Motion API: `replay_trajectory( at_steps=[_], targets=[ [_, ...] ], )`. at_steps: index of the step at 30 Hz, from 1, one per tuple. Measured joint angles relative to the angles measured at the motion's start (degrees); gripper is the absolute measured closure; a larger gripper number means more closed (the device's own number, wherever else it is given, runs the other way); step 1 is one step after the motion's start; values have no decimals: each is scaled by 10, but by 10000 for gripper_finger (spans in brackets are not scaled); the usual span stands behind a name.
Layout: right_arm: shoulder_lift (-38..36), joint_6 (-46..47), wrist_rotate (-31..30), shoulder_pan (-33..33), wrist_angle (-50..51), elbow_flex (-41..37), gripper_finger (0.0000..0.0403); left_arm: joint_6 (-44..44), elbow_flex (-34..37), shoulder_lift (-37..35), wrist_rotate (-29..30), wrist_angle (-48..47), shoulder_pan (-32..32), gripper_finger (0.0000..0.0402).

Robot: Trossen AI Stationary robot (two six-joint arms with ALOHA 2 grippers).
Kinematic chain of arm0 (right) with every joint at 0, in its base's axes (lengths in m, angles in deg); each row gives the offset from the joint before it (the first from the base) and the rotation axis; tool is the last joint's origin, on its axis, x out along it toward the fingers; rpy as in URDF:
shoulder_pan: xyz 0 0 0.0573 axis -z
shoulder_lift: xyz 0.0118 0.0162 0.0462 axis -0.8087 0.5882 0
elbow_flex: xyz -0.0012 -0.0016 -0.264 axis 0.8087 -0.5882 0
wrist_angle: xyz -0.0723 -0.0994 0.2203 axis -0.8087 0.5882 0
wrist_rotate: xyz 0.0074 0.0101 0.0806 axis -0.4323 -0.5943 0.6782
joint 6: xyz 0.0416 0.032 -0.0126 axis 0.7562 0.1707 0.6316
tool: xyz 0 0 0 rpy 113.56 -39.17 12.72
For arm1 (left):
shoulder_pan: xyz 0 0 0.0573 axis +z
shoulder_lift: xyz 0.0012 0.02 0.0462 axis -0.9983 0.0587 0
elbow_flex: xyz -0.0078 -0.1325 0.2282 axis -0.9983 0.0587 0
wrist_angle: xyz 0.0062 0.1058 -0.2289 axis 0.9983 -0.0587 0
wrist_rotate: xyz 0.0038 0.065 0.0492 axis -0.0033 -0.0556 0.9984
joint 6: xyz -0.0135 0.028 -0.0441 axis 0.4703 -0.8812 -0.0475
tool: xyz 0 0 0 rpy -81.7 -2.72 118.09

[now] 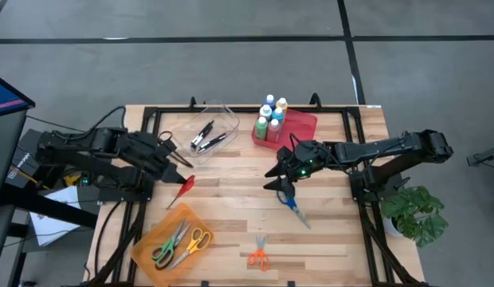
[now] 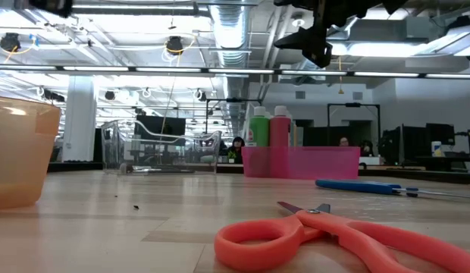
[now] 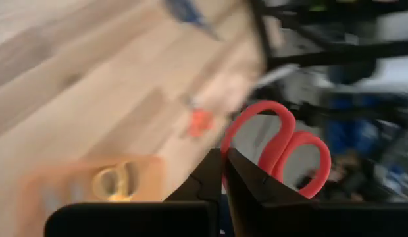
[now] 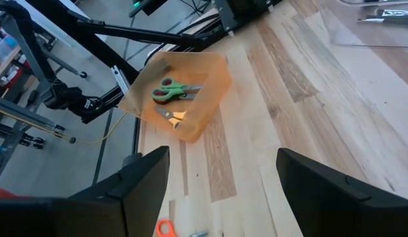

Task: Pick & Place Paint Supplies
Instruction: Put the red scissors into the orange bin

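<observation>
The paint bottles (image 1: 271,115) stand upright with white caps in a red tray (image 1: 304,126) at the table's far side; the low view shows a green and a pink one (image 2: 269,125). My left gripper (image 1: 183,165) is at the table's left, above the orange bin (image 1: 171,239), and is shut on red scissors (image 1: 186,185). My right gripper (image 1: 280,180) hangs open near the middle, above the blue scissors (image 1: 295,209), with nothing between its fingers (image 4: 148,178). My left gripper pinches the red scissors between its two shut fingers (image 3: 207,174), just behind the handle loops (image 3: 225,176). The two loops (image 3: 283,148) stick out beyond the fingertips. The gripper slants downward and holds the scissors above the table. The wrist view does not show the blades.
The orange bin (image 4: 184,92) holds green and yellow scissors. Orange scissors (image 1: 259,255) lie near the front edge, and the blue scissors (image 2: 371,186) lie right of centre. A clear container with black pens (image 1: 207,135) sits at the far side, left of the tray.
</observation>
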Motion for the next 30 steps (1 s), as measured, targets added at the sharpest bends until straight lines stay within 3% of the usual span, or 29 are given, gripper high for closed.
replay_trajectory(
  at_steps=[8, 12, 30],
  targets=[
    [0, -6, 0, 0, 18, 0, 127, 133, 2, 12, 131, -145, -96, 398],
    [0, -10, 0, 0, 18, 0, 127, 183, 2, 40, 160, -199, -154, 398],
    [0, -16, 9, 0, 20, 0, 127, 314, 2, 267, 158, -208, -315, 396]
  ],
)
